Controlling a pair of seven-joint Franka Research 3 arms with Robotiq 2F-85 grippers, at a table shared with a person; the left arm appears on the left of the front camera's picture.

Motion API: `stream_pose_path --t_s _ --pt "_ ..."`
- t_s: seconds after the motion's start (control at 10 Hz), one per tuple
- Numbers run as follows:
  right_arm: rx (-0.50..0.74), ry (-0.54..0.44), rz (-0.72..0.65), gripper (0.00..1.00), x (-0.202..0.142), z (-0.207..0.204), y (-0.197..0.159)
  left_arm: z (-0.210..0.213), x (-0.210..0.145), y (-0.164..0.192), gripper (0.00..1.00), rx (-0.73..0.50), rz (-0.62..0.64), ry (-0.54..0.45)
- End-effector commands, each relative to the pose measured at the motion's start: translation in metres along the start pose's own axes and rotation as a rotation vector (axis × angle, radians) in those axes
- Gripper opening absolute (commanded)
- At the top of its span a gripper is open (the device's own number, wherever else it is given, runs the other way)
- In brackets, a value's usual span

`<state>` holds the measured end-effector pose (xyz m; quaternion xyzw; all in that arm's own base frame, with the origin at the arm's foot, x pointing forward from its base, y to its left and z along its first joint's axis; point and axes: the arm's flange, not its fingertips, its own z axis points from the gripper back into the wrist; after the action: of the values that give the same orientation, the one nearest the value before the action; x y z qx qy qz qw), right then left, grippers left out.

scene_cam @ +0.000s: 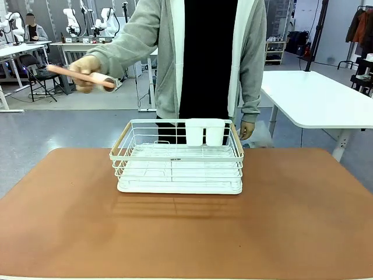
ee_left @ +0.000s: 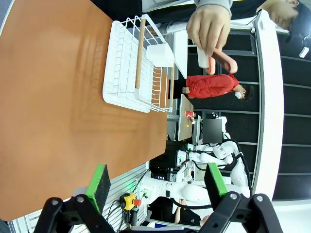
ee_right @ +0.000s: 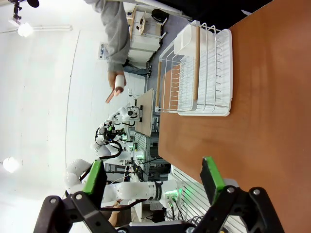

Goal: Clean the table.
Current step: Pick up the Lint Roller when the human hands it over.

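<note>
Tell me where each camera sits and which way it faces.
Front view: fixed on the robot's side, facing across the table and white wire rack at the person, whose hand holds a roller.
Left wrist view: on the left wrist, rolled sideways, looking past its open jaws over the table.
Right wrist view: likewise on the right wrist, jaws open.
All share the rack and roller.

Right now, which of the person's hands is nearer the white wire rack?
Their left hand: it hangs just behind a far corner of the rack. Their right hand is raised well off to the side, holding a roller.
</note>
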<state>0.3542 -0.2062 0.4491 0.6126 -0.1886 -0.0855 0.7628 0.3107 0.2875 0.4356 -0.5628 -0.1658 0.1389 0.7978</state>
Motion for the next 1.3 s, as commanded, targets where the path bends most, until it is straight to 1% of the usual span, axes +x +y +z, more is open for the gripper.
stream_pose_path --t_s 0.0,0.5,0.6,0.8,0.9,1.0,1.2 --pt "0.013 -0.005 -0.013 1.0 -0.002 -0.001 0.003 0.003 -0.003 0.0 1.0 -0.011 -0.022 0.005" --pt "0.013 -0.005 -0.013 1.0 -0.002 -0.001 0.003 0.003 -0.003 0.0 1.0 -0.011 -0.022 0.005" --pt "0.013 -0.005 -0.013 1.0 -0.002 -0.001 0.003 0.0 0.0 0.0 1.0 0.0 0.0 0.0" --pt "0.013 -0.005 -0.013 1.0 -0.002 -0.001 0.003 -0.014 0.007 -0.019 1.0 0.066 0.027 -0.011" --pt "0.013 -0.005 -0.013 1.0 -0.002 -0.001 0.003 -0.018 0.008 -0.039 1.0 0.103 0.076 -0.016" --pt "0.013 -0.005 -0.013 1.0 -0.002 -0.001 0.003 -0.018 0.009 -0.051 1.0 0.11 0.125 -0.007" --pt "0.013 -0.005 -0.013 1.0 -0.002 -0.001 0.003 -0.031 0.012 -0.099 1.0 0.2 0.161 -0.049"
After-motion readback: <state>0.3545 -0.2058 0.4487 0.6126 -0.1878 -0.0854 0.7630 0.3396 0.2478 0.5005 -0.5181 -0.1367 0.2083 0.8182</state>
